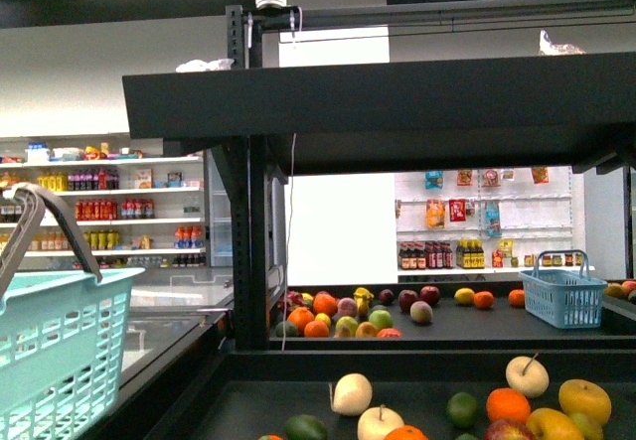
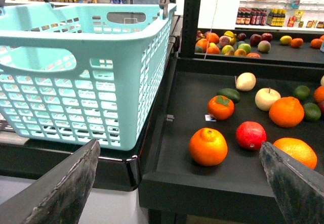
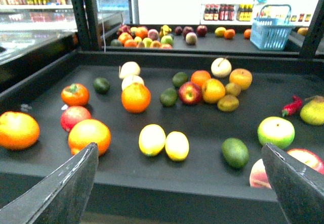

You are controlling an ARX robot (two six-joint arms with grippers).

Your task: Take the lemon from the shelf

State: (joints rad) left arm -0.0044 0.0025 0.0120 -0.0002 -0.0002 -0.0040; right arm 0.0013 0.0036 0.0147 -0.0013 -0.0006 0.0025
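Both tools stand spread wide and hold nothing. The right tool (image 3: 178, 152) is the one to use. In its wrist view the lemon (image 3: 177, 145) lies straight ahead of it, centred between the two fingers (image 3: 58, 191), close behind the front lip of the shelf (image 3: 202, 181). The left tool (image 2: 178, 148) faces the turquoise basket (image 2: 86, 72) and the tray's left end, where you get oranges and a red fruit but nothing pure yellow.

The lemon's long axis points away from the tool, roughly along your line of approach, so the fingers should close across its narrow width. The catch is a second yellow fruit (image 3: 152, 139), alike in colour and shape, touching the lemon on one side. I judge that a finger coming down there will have to wedge between the two or nudge the neighbour aside.

On the other side the tray is bare as far as a dark green fruit (image 3: 235, 152), which lies near but apart. A large orange fruit (image 3: 89, 135) sits beyond the second yellow one. The tray is flat, dark and matte with a low raised lip, so a bumped lemon may roll, though not off the front.

Farther back fruit is scattered thickly. Behind that comes another tray with more fruit and a blue basket (image 3: 270, 29). The front view does not show the lemon or either arm.
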